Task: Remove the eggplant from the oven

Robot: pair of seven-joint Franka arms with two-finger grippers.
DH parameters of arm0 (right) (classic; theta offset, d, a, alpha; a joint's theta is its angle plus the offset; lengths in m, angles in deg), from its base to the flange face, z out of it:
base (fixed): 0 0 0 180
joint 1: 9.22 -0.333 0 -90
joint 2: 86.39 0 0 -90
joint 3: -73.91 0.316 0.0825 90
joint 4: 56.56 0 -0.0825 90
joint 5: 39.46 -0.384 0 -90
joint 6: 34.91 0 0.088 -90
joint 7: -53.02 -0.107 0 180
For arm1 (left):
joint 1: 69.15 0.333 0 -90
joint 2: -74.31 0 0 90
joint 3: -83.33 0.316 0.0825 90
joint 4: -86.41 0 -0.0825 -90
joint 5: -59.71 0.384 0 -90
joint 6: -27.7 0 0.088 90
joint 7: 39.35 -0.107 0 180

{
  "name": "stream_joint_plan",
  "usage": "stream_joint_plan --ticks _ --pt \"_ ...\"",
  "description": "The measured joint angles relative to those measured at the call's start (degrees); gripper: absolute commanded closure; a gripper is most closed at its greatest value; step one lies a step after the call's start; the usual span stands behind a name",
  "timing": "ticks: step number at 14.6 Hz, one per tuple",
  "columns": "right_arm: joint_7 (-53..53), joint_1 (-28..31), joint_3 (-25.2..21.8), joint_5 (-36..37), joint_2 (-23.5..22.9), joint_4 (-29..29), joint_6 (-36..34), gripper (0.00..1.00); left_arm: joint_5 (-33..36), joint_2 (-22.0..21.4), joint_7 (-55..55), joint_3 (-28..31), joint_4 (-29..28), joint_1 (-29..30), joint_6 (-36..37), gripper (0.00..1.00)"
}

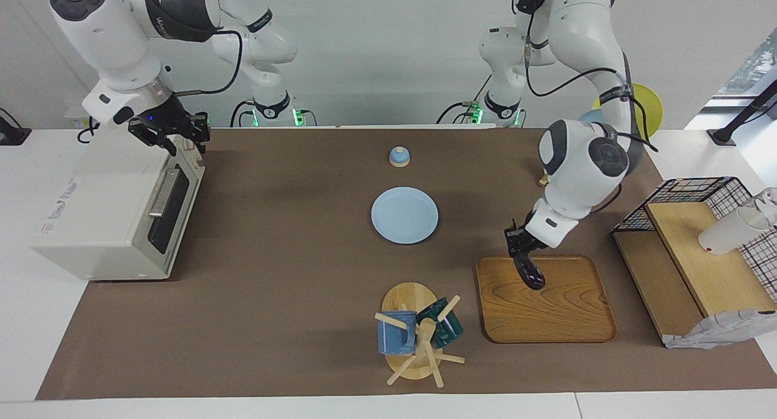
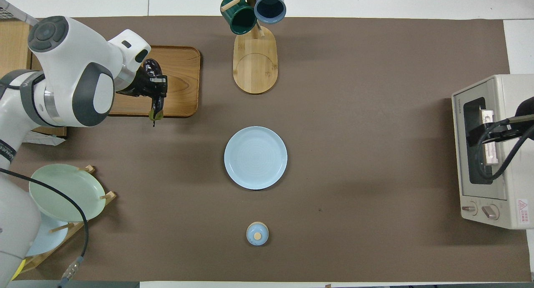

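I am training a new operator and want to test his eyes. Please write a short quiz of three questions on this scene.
1. True or false: the oven, below the right pincer, has its door shut.
2. Which pincer holds the eggplant? A) left pincer B) right pincer C) neither
3. Fill in: the eggplant hangs over the ____.
Key: 1 true; 2 A; 3 wooden tray.
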Motion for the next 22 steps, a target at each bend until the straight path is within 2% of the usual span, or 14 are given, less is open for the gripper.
stream_joint_plan --ticks 4,10,11,14,19,22 --pt "0.0 0.0 0.4 -0.4 -0.5 0.1 1.0 0.00 0.0 8.5 -0.4 -0.1 6.4 3.7 -2.5 1.00" --pt "0.0 -1.4 0.1 0.0 -1.2 0.8 1.2 0.00 0.1 9.7 -0.6 -0.5 6.9 4.0 -5.3 1.00" --pt "0.0 -1.8 0.0 0.0 -1.2 0.8 1.2 0.00 0.3 9.7 -1.0 -0.6 6.9 4.0 -5.3 0.01" --pt "0.0 -3.6 -1.7 0.0 -1.2 0.8 1.2 0.00 0.6 9.7 -5.6 -0.5 6.9 4.1 -5.5 0.00" --pt "0.0 -4.9 -2.9 0.2 -2.8 2.3 1.2 0.00 0.7 9.3 -7.1 -0.4 7.3 4.2 -5.4 0.00" --pt "0.0 -5.1 -3.1 0.2 -3.5 3.0 0.8 0.00 0.7 6.2 -7.1 -0.1 7.9 4.3 -3.2 0.00"
